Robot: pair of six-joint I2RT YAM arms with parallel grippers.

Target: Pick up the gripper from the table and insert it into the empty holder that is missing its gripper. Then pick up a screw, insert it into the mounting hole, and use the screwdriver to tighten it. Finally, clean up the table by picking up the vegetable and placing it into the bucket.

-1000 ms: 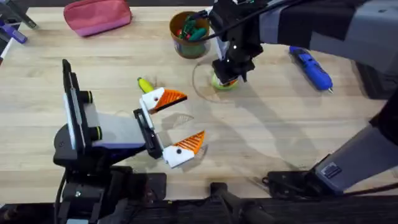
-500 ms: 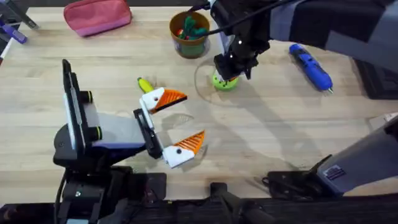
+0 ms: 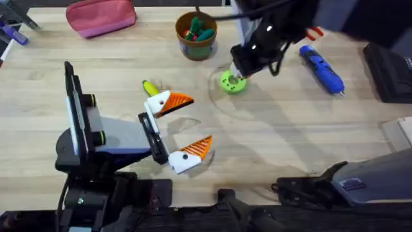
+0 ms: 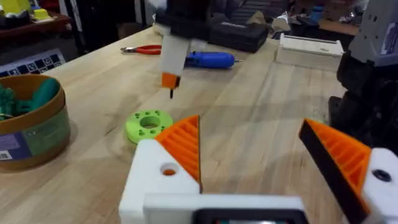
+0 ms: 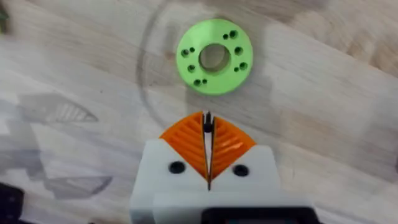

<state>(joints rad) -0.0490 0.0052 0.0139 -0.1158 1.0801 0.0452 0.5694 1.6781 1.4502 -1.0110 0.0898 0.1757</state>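
The right tool (image 3: 241, 72) hung just above a green ring (image 3: 232, 82) on the bench (image 3: 290, 142), its orange pads pinched tight on a thin dark sliver, probably a screw (image 5: 208, 124). The left tool (image 3: 198, 122) rested wide apart, an orange wedge on each white base. The screwdriver (image 3: 320, 69) lay near the right tool, and the vegetable (image 3: 150, 87) lay just behind the left tool, well apart from the bucket (image 3: 196, 35). The likeliest failure was the screw: held by so narrow a pinch, it could tilt or drop on the way over, then jam crooked at the mounting hole.
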